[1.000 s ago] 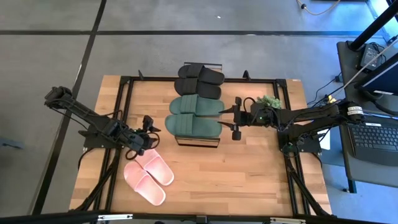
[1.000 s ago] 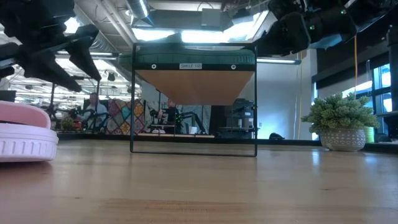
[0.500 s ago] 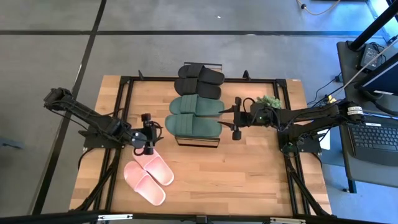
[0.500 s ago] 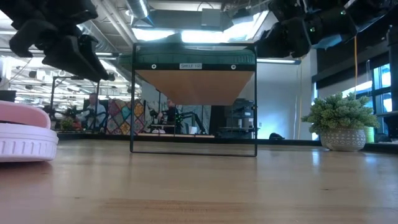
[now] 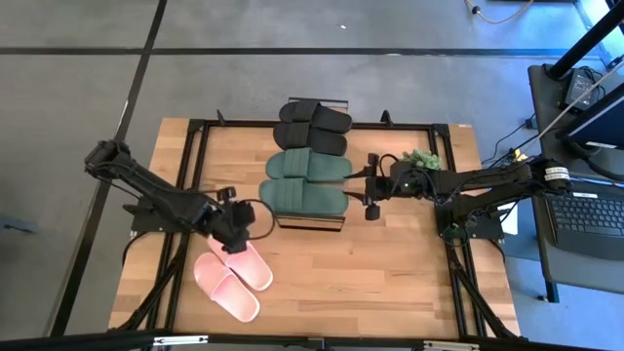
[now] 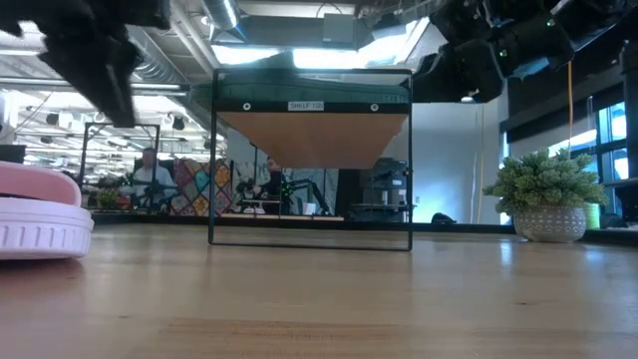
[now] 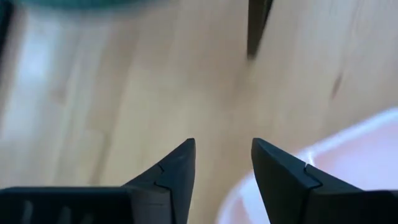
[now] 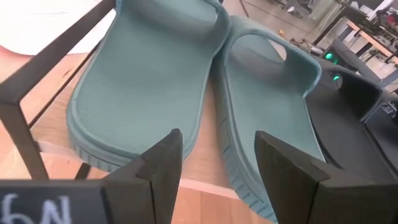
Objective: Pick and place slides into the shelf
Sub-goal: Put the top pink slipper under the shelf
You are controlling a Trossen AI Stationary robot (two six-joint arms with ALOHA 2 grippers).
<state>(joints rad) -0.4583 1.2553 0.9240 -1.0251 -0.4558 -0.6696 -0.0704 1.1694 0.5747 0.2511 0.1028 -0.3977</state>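
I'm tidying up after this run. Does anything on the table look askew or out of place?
Only the pink slides: they lie on the bare table, angled, off the shelf where the green slides and black slides sit squarely. The left gripper hovers open at them; the right gripper is open beside the shelf. Nothing looks damaged.

- The left gripper [image 5: 237,232] hangs over the near end of one pink slide [image 5: 244,261], so from above that end is covered — contact can't be judged.
- In the left wrist view the pink slide [image 7: 348,168] is cut off at the frame edge, and the green shape [image 7: 74,3] beyond is only a blur.
- At table height, one pink slide [image 6: 40,219] runs off the picture's side.
- The shelf [image 6: 311,160] shows just its underside there — the green slides [image 6: 309,95] appear as a thin edge, the black pair not at all.
- People in the room behind [image 6: 150,175] are too small to tell apart.
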